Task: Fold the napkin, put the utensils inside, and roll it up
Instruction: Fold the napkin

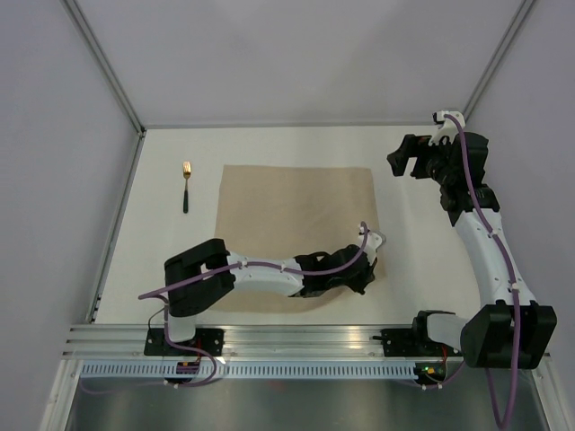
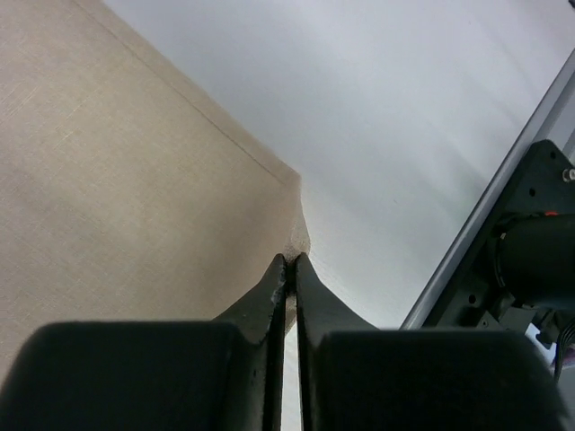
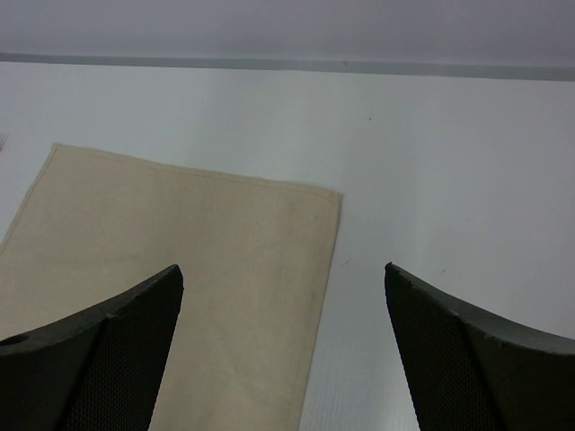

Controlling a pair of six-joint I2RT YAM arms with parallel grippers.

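The beige napkin [image 1: 296, 215] lies flat in the middle of the white table. My left gripper [image 1: 367, 280] reaches across the napkin's near edge and is shut on its near right corner. In the left wrist view the corner [image 2: 298, 235] is pinched between the closed fingertips of the gripper [image 2: 292, 260]. My right gripper [image 1: 415, 157] is open and empty, hovering just right of the napkin's far right corner. In the right wrist view the gripper [image 3: 282, 269] is over the napkin's [image 3: 180, 269] right edge. A fork [image 1: 186, 187] with a gold head and dark handle lies left of the napkin.
A metal rail [image 1: 296, 337] runs along the near table edge with both arm bases on it. The right arm's base [image 2: 530, 260] shows in the left wrist view. Grey walls close the table at the back and both sides.
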